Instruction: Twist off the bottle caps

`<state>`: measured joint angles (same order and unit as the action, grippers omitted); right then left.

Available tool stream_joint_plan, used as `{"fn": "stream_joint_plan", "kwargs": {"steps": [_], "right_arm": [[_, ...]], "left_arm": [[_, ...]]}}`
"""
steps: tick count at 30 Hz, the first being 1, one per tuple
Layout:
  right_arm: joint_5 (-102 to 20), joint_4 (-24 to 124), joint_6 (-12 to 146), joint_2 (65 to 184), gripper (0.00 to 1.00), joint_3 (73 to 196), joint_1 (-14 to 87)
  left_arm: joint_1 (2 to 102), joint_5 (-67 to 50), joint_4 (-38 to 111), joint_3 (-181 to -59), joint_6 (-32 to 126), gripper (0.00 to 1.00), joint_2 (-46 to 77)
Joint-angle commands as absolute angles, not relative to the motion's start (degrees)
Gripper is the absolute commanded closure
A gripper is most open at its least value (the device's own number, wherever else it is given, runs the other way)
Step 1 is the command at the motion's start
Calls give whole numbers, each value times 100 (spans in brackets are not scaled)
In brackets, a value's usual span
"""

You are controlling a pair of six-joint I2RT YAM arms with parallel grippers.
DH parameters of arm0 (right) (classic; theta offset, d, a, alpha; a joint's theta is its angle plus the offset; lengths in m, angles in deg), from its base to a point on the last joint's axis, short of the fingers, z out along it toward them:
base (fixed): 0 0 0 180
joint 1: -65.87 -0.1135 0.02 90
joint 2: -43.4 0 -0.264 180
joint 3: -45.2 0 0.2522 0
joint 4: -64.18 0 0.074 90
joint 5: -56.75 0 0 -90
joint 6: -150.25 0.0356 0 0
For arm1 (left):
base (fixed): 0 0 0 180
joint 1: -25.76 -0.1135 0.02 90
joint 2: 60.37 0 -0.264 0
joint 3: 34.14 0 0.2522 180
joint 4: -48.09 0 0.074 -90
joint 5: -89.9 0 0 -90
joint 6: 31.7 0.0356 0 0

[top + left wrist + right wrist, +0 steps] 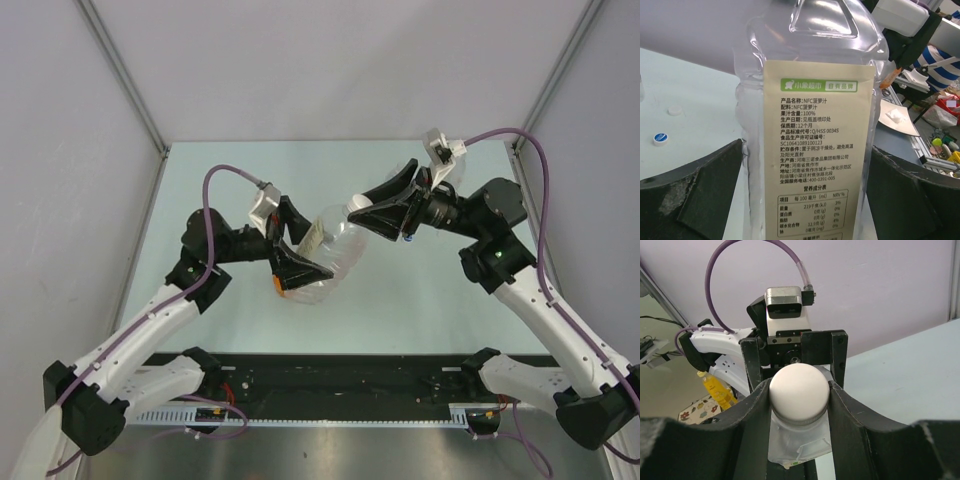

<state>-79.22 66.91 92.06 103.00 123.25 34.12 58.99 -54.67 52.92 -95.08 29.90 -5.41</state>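
The largest clear bottle (pixel 335 250) with the yellow label (pixel 817 145) is held off the table, lying tilted between both arms. My left gripper (pixel 295 262) is open around its body, with the fingers (pixel 695 195) on either side of the label. My right gripper (pixel 372 213) is shut on its plain white cap (pixel 799 391), which sits on the neck (pixel 800 440). A loose white cap (pixel 674 110) and a loose white cap with a blue top (pixel 660 139) lie on the table. Another clear bottle is partly hidden behind my right gripper.
The pale table (pixel 300 170) is boxed in by grey walls and metal posts at the back corners. A black rail (pixel 340 385) runs along the near edge between the arm bases. The left arm's wrist (pixel 785 305) faces the right wrist camera closely.
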Motion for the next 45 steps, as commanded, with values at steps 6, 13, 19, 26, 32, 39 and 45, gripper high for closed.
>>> {"fn": "stream_joint_plan", "kwargs": {"steps": [6, 13, 19, 26, 32, 39, 45], "right_arm": [[-7526, 6625, 8952, 10273, 100, 12373, 3239], [-7517, 6379, 8829, 10150, 100, 12374, 3230], [-7421, 6256, 8855, 10010, 36, 12382, 3238], [-6745, 6089, 9356, 9860, 0, 12742, 3502], [-4402, 5079, 9426, 9702, 0, 13006, 3371], [-2737, 4252, 9426, 9649, 1, 13006, 2729], [-2446, 4190, 9558, 9667, 1, 13006, 2466]], "left_arm": [[6118, -5371, 5305, -9474, 3325, 11, -386], [6126, -5380, 5270, -9448, 3492, 39, -456], [6126, -5328, 5217, -9439, 3607, 57, -553], [6135, -4985, 4585, -9702, 4081, 64, -623], [6713, -2853, 3732, -9826, 5126, 100, -798], [7655, 311, 4310, -9299, 6146, 100, -1124], [8376, 2220, 4891, -9061, 6990, 100, -975]]}}
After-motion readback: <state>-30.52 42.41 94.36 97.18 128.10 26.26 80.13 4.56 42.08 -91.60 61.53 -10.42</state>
